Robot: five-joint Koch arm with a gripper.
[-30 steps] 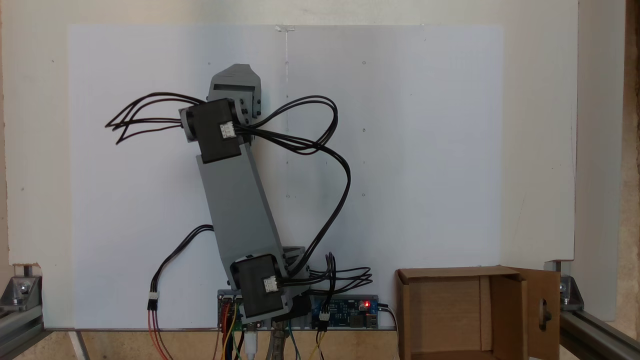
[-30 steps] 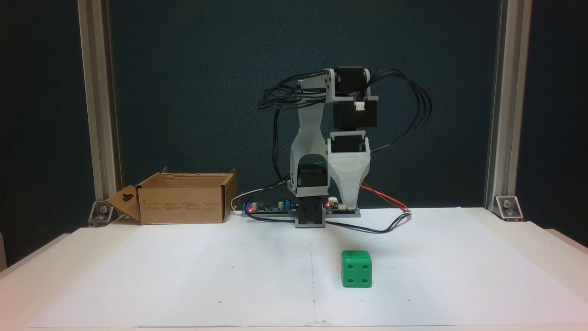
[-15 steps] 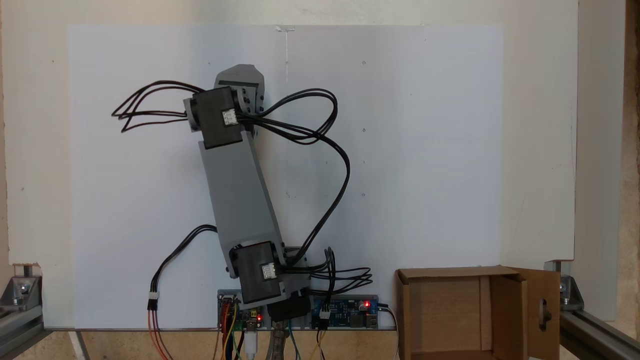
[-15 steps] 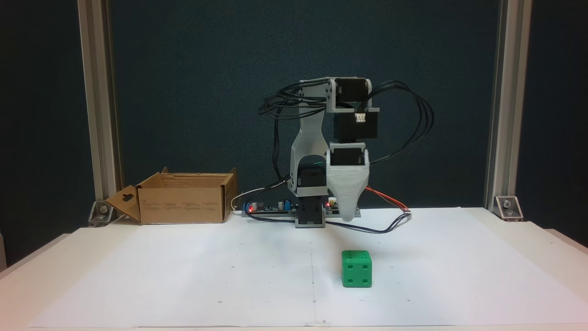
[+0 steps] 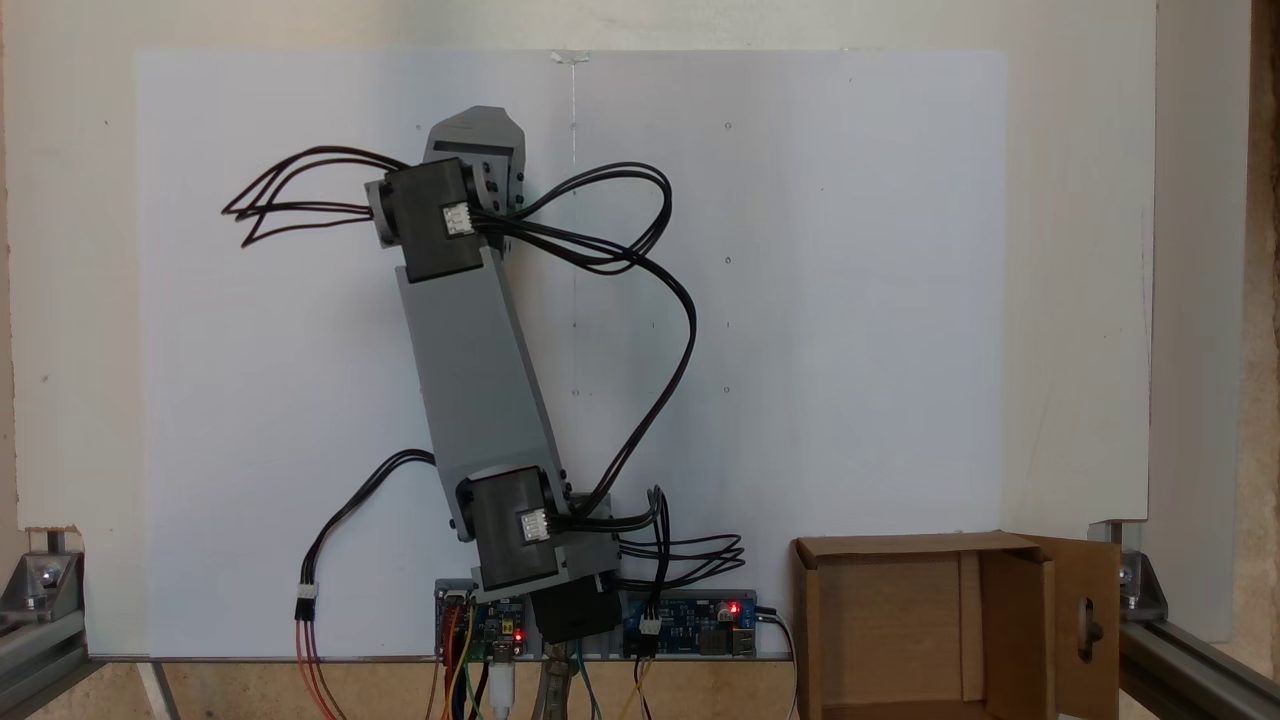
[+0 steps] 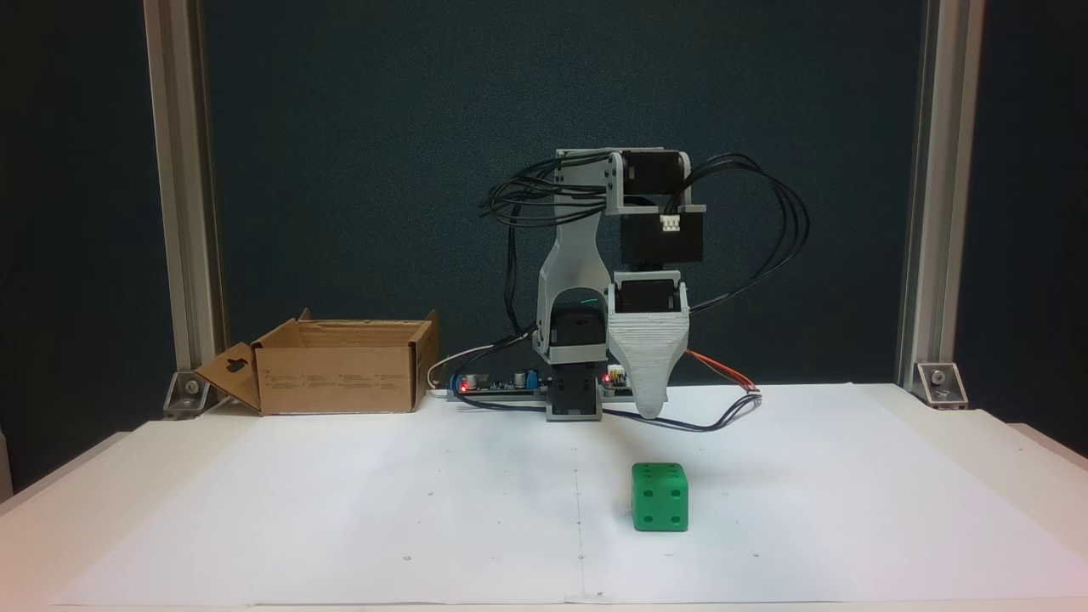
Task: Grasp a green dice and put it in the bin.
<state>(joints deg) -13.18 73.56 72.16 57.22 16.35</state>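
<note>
The green dice sits on the white paper, a little right of the centre line in the front-facing fixed view, clear of everything. The gripper hangs point-down behind and above the dice, not touching it. A single grey tapered jaw faces this camera, so the gap between the jaws is hidden. From above, the gripper is a grey wedge at the far end of the outstretched arm. The bin, a brown cardboard box with an open top, stands at the back left; from above, the bin is at the lower right.
The arm's base and circuit boards sit at the back edge of the paper, with black cables looping out to the sides. Aluminium posts frame the table. One bin flap has a cut-out hole.
The arm has reached further out over the paper and the gripper has come lower, closer to the dice. The dice and the bin have not moved.
</note>
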